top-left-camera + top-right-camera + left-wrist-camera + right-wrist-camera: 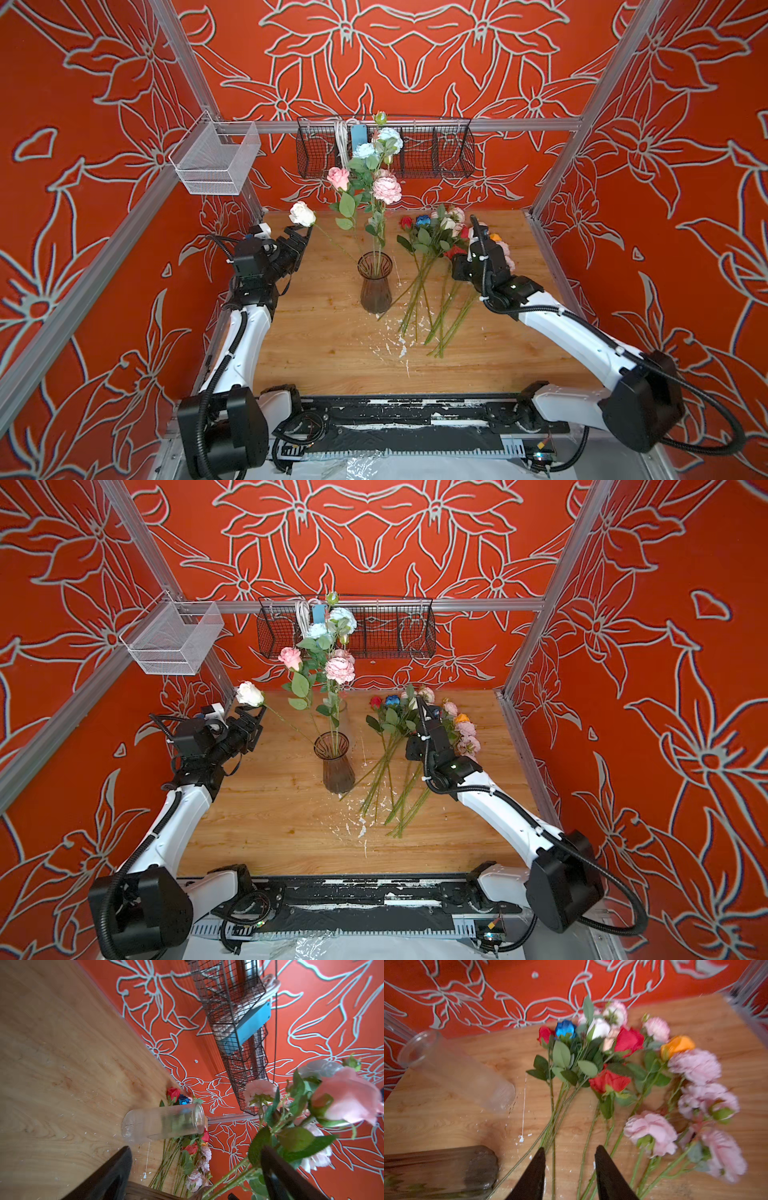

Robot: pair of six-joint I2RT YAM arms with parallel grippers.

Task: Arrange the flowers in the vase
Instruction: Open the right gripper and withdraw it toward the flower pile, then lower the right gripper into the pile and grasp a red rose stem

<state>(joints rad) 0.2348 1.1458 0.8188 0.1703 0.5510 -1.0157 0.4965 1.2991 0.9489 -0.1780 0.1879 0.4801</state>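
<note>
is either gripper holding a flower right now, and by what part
Nothing is held. The left gripper stands open near the white rose; the right gripper hangs open over loose stems on the table.

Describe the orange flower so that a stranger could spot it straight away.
Start at the wooden table and find the dark glass vase standing mid-table. To its right in both top views, a bunch of loose flowers lies flat, heads at the far end. Among the pink heads on the bunch's right side sits the orange rose, the only orange head anywhere.
</note>
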